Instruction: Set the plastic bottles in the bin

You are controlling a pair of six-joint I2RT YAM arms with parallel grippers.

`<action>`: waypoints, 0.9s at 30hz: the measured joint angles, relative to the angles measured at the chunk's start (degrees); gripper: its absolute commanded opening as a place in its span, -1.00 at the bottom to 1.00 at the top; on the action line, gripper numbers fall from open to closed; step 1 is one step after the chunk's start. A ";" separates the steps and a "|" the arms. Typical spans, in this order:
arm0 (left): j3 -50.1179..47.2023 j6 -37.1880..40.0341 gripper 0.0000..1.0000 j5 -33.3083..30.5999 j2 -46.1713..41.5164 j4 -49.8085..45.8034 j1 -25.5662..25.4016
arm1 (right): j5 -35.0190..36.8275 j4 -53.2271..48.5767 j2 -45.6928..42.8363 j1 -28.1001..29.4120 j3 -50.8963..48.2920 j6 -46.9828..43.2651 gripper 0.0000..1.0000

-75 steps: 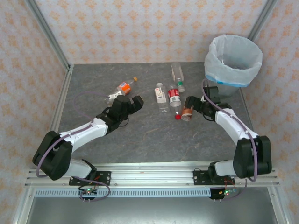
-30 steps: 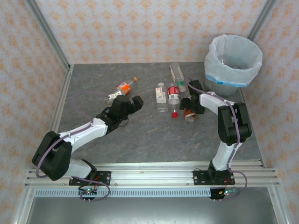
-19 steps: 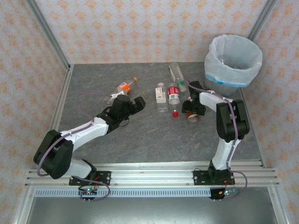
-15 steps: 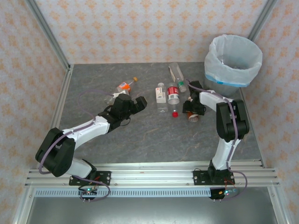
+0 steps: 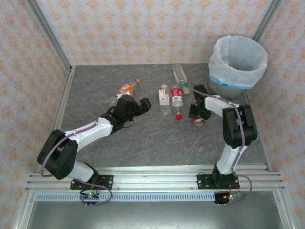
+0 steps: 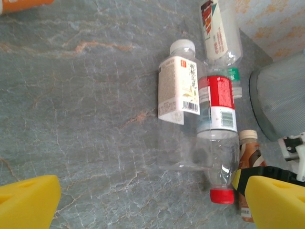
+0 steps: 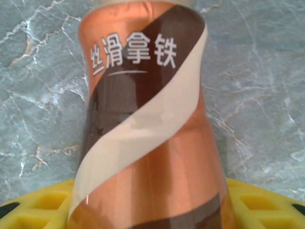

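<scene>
Several plastic bottles (image 5: 164, 98) lie on the grey stone-patterned table (image 5: 143, 143), none of them in the bin. Farthest left is an orange-labelled bottle (image 5: 126, 88) with an orange cap, lying just beyond the left gripper (image 5: 137, 104). That gripper hangs over bare table with its jaws spread wide, and its yellow fingers (image 6: 28, 200) sit at opposite corners of the left wrist view with nothing between them. Right of it, a white-labelled bottle (image 6: 178, 90) and a red-labelled bottle (image 6: 218, 107) lie side by side and touching (the red one's cap points toward the arms). A clear bottle (image 5: 180, 75) with a green cap lies just behind them. Next comes the brown bottle (image 7: 143, 119), copper and cream with Chinese lettering, on its side between the yellow pads (image 7: 38, 205) of the right gripper (image 5: 197, 113). The pads sit close against its flanks, but I cannot tell whether they press it. At the far right stands the bin (image 5: 238, 81), lined with a white bag, near the brown bottle.
</scene>
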 measured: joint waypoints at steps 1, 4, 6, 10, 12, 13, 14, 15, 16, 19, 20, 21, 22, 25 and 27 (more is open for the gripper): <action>0.00 0.00 1.00 0.13 0.35 0.02 0.00 | 0.39 0.37 -0.63 0.00 -0.52 0.07 -0.16; 0.00 0.00 1.00 0.48 0.85 0.07 0.00 | 1.42 1.90 -2.58 0.00 -2.03 0.28 -0.20; 0.00 -0.02 1.00 0.50 0.87 0.13 0.00 | 1.66 3.06 -4.22 0.00 -3.37 0.48 -0.21; 0.00 -0.02 1.00 0.70 0.92 0.20 0.00 | 1.62 5.57 -7.61 0.02 -6.12 0.46 -0.25; 0.00 -0.09 1.00 1.16 1.16 0.57 0.00 | 1.62 6.62 -9.05 0.13 -7.13 0.46 -0.27; 0.00 -0.13 1.00 1.38 1.36 0.85 0.00 | 1.62 7.02 -9.57 0.17 -7.48 0.46 -0.28; 0.00 -0.15 1.00 1.55 1.53 1.11 0.00 | 1.60 7.74 -10.25 0.24 -8.02 0.44 -0.28; 0.00 -0.15 1.00 1.60 1.64 1.31 0.00 | 1.57 8.33 -10.99 0.37 -8.55 0.37 -0.28; 0.00 -0.15 1.00 1.70 1.73 1.44 0.00 | 1.46 8.96 -11.82 0.48 -9.14 0.17 -0.28; 0.00 -0.15 1.00 1.79 2.01 1.84 0.00 | 0.48 11.04 -14.56 0.76 -11.02 -0.28 -0.31; 0.00 -0.15 1.00 1.81 2.16 1.88 0.00 | 0.04 11.65 -15.45 0.83 -11.56 -0.44 -0.33; 0.00 -0.15 1.00 1.95 2.27 1.88 0.00 | -0.24 12.15 -16.35 0.87 -11.96 -0.52 -0.35; 0.00 -0.15 1.00 1.97 2.36 1.88 0.00 | -0.57 12.63 -17.07 0.87 -12.28 -0.66 -0.37; 0.00 -0.15 1.00 1.99 2.36 1.90 0.00 | -1.46 14.62 -19.56 0.87 -13.18 -0.70 -0.45; 0.00 -0.15 1.00 1.99 2.36 1.90 0.00 | -2.03 16.55 -21.86 0.87 -14.29 -0.79 -0.54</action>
